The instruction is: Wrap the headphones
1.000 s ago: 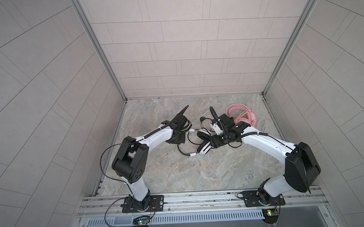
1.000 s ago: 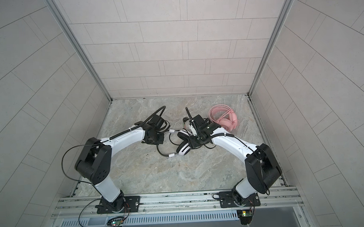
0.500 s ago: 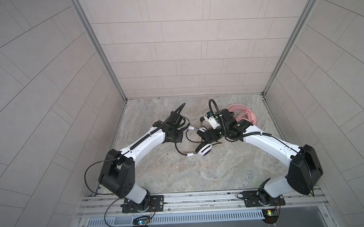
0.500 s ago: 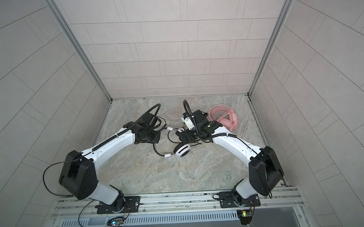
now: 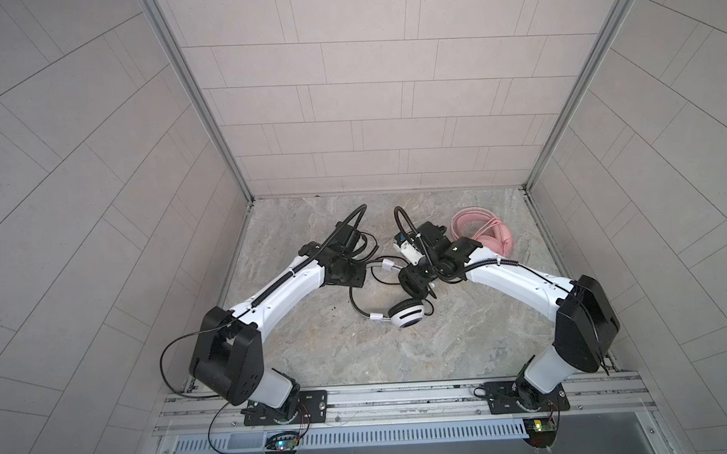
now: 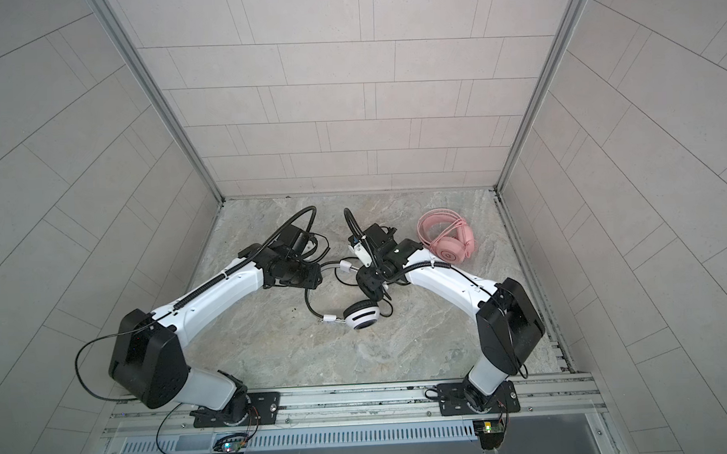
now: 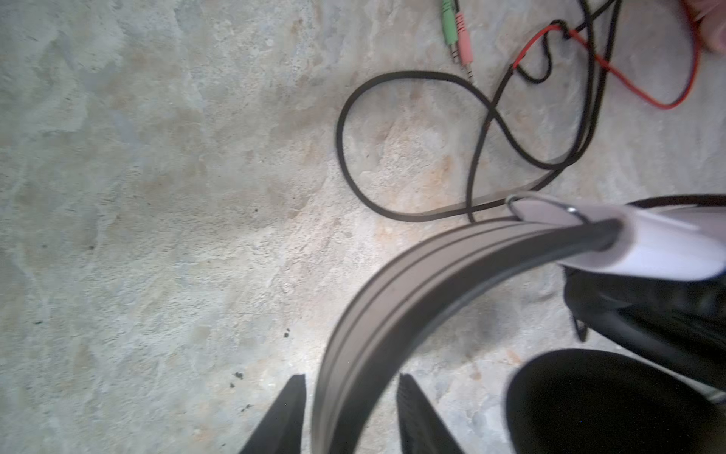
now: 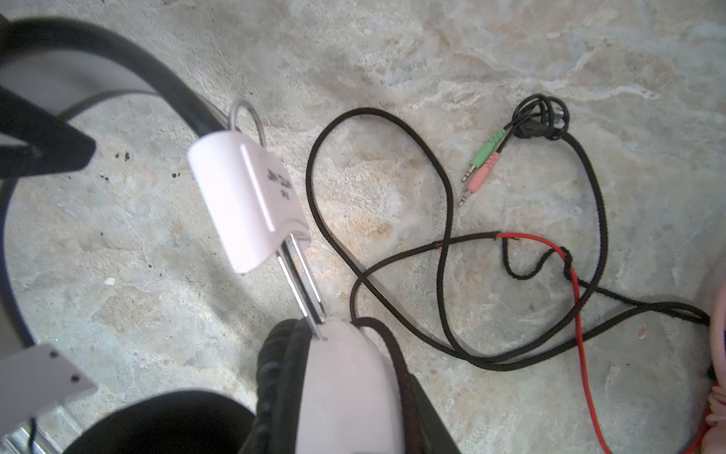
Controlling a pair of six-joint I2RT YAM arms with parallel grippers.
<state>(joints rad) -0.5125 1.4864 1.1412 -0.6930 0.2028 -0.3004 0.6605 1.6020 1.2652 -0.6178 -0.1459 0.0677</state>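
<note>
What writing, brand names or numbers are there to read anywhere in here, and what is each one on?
Nothing can be quoted with certainty.
White slider block of the white-and-black headset: two short lines of dark print, too blurred to read.
Pink headset: no lettering large enough to read.
Elsewhere: no text visible.

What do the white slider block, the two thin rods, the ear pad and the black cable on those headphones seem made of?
White slider block: smooth glossy plastic, with printed lettering and soft highlights. Rods: bare polished metal, mirror-bright. Ear pad: probably black leatherette over foam, going by its wrinkled sheen. Black cable: looks braided fabric, matte and finely textured.
</note>
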